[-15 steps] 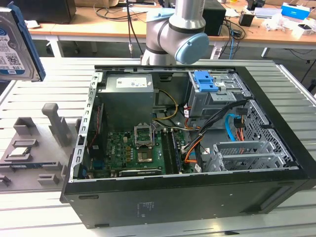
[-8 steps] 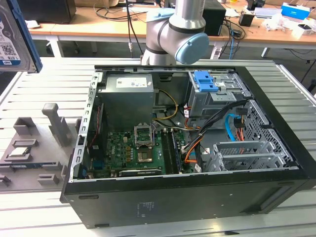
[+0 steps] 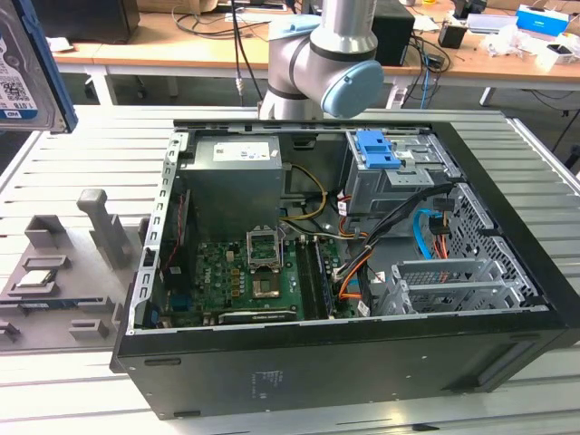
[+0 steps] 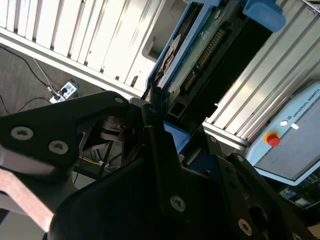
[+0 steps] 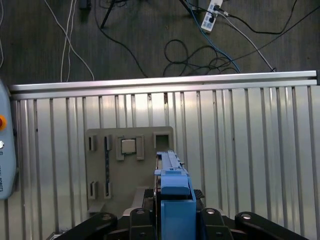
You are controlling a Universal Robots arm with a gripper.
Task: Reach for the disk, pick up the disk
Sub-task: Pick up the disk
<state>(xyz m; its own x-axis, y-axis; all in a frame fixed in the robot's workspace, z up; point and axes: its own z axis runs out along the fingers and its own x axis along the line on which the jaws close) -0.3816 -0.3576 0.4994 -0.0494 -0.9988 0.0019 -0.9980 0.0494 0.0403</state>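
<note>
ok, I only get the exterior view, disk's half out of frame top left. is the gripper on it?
Observer: Yes. In the first wrist view the gripper clamps the disk by its blue end.
Operator: over what?
Observer: The first wrist view looks past it onto the grey tray on the slatted table, not the PC case.
Operator: underside?
Observer: The second wrist view shows its green circuit board, exposed.

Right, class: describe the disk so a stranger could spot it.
From the open black computer case, look to the exterior view's upper left corner. The disk is up there, off the table: flat, with white barcode label and blue edge, unlike the grey fixtures below.
</note>
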